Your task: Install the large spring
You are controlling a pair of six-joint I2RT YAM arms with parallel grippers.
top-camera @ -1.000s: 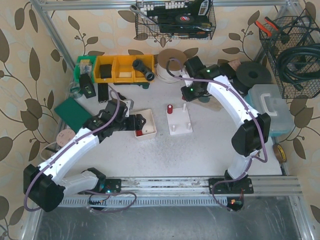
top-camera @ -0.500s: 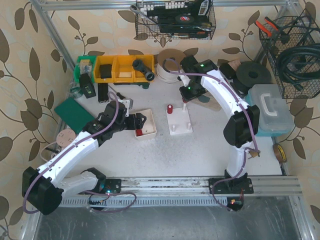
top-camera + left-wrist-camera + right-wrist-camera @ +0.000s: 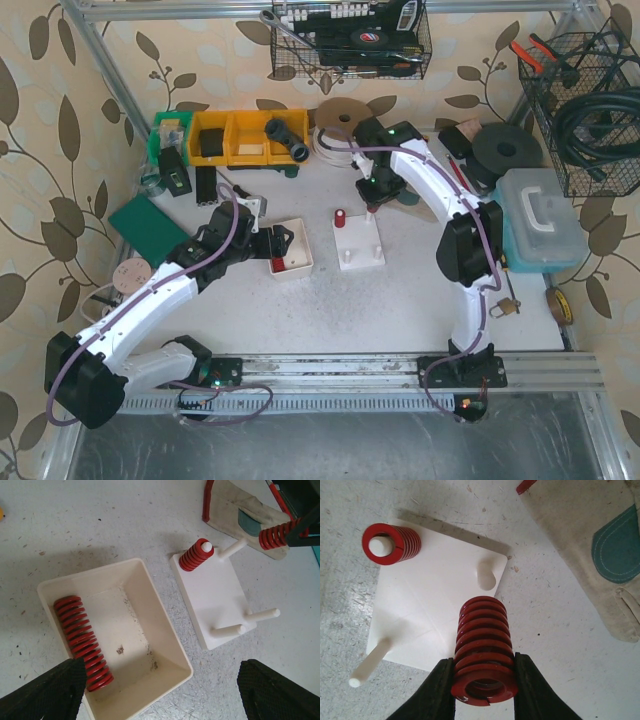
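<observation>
**Right arm.** The right gripper (image 3: 484, 666) was clamped on the large spring (image 3: 482, 630), one finger pressed against each side of the coils near their upper end. The spring hung above the white peg base (image 3: 435, 610), near the bare peg (image 3: 486, 575) at the base's far right corner. Whether the coil was lined up with that peg or touching it could not be judged from the wrist view.

**Peg base.** A short red spring (image 3: 390, 542) was seated on the far left peg, with the peg's white tip showing through its centre. Two further pegs (image 3: 260, 614) stood bare at the near end. A cloth glove (image 3: 580, 545) lay just beyond the base, on the table (image 3: 100, 525).

**Left arm.** The left gripper (image 3: 162, 672) hovered with its jaws spread wide and nothing between them, over the near end of the cream tray (image 3: 165, 630). A long red spring (image 3: 82, 642) lay flat against the tray's left wall. The tray sat just beside the base, not touching it.
</observation>
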